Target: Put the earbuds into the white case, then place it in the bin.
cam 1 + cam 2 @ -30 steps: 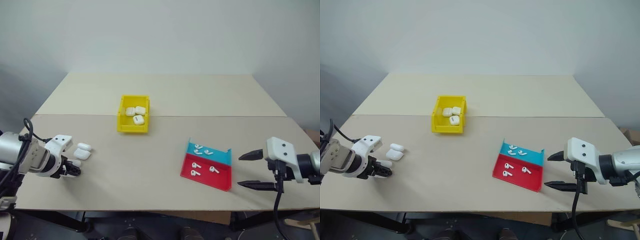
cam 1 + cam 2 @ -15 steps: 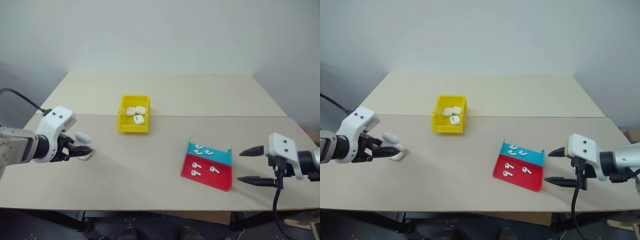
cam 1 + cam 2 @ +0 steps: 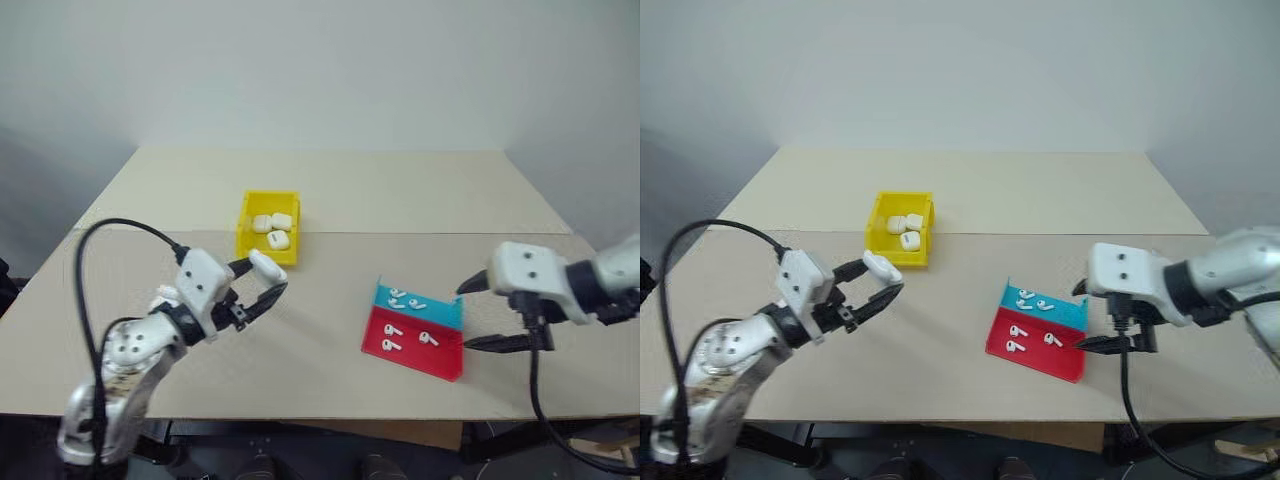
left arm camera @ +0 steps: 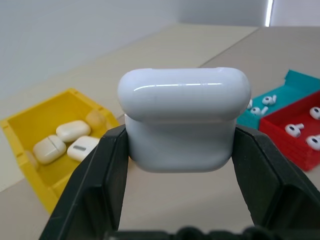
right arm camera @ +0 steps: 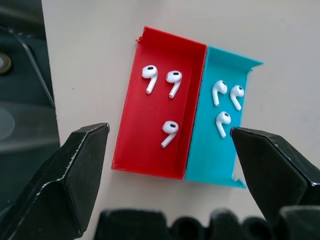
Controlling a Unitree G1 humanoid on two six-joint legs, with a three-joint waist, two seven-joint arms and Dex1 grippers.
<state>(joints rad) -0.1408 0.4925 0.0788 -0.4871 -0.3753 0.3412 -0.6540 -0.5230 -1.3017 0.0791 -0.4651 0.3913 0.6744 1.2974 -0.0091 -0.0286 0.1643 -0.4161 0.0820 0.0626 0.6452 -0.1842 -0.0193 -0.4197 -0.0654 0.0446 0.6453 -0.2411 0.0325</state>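
Evidently your left gripper (image 3: 262, 283) clamped the white case (image 4: 184, 118) aloft for loading; your right gripper (image 5: 170, 170) gaped over the earbuds (image 5: 170, 127) in the tray (image 5: 150, 155).

Bare table (image 3: 330, 190) lies open behind and between the yellow bin (image 3: 267, 240) and the red-and-blue tray (image 3: 415, 331), which stand well apart mid-table

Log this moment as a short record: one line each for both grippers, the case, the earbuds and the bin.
left gripper: shut on the white case, held above the table
right gripper: open, above the red-and-blue tray
earbuds: three in the red half, three in the blue half
bin: yellow, holds three white cases
white case lid: open
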